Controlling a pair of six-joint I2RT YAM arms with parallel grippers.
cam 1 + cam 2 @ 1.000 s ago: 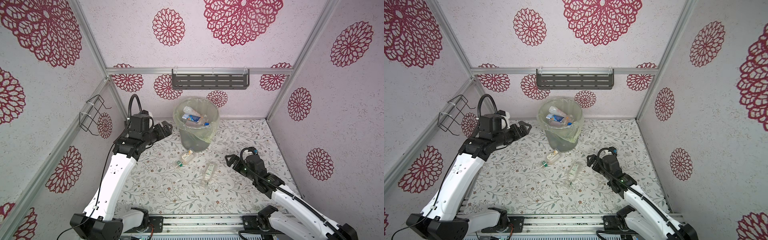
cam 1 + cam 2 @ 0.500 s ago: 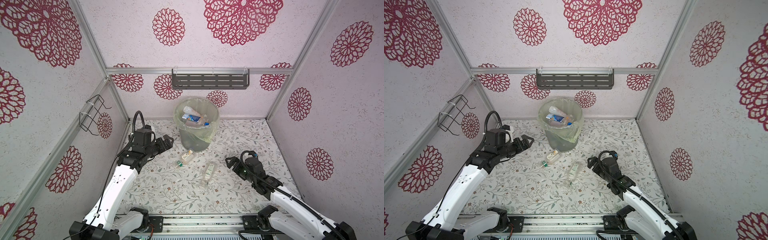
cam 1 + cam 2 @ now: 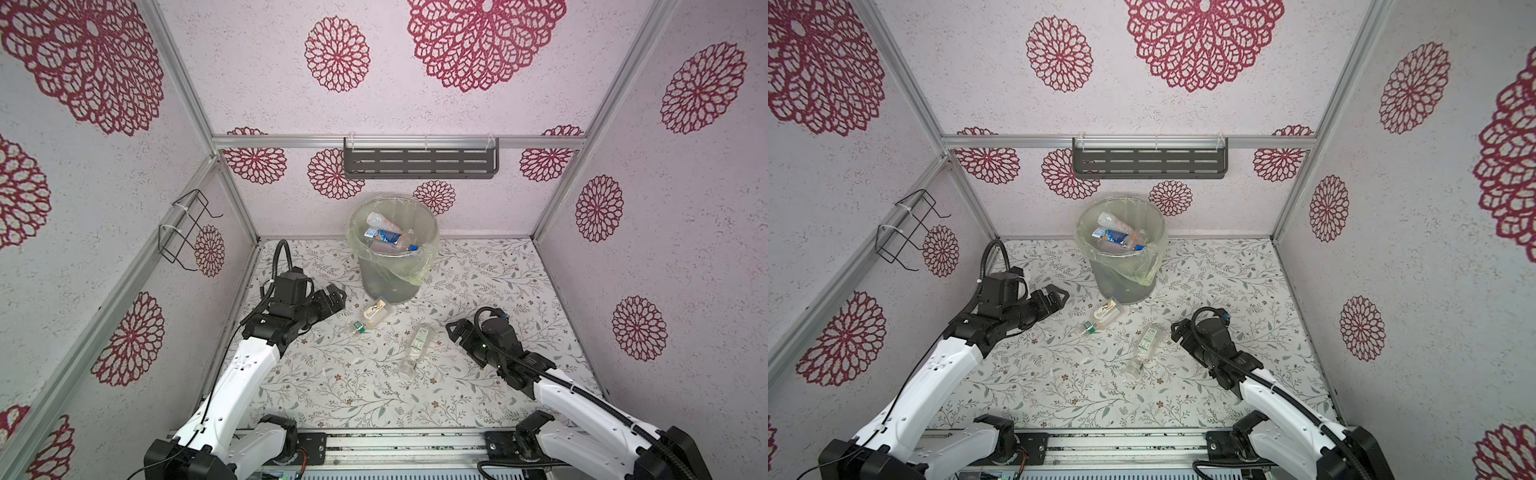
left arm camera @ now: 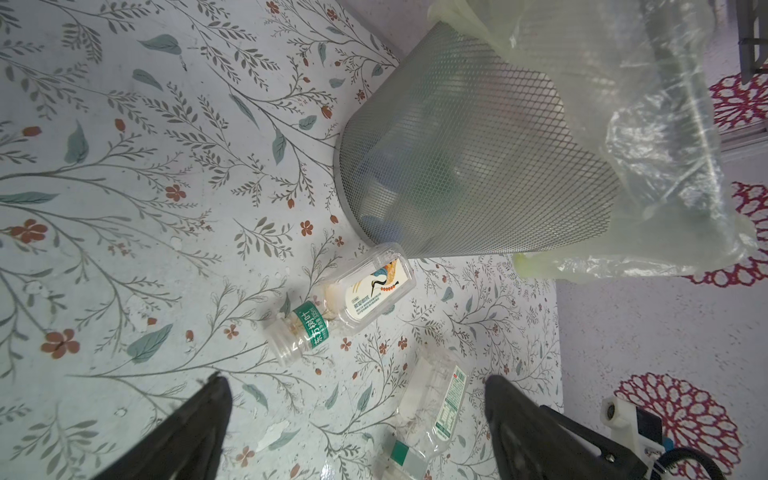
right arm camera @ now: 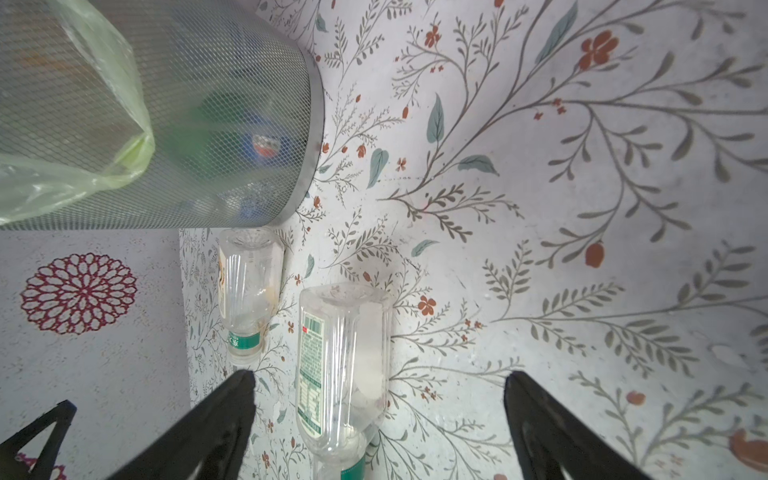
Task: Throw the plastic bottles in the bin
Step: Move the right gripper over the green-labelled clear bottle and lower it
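Plastic bottles (image 3: 376, 312): two lie on the floor, one at the foot of the bin (image 3: 388, 276), one nearer, right. Left gripper (image 3: 338, 298) and right gripper (image 3: 454, 329) both wide, empty. Right should straddle the nearer bottle (image 3: 417, 345) mid-body, then close.

You can't count the bottles (image 3: 384, 236) inside the bin (image 3: 378, 282): they overlap in both top views, and through its mesh the wrist views give only blurred blue and green patches. The clear bottle (image 5: 340, 365) nearest the right wrist camera loses its cap off the frame edge.
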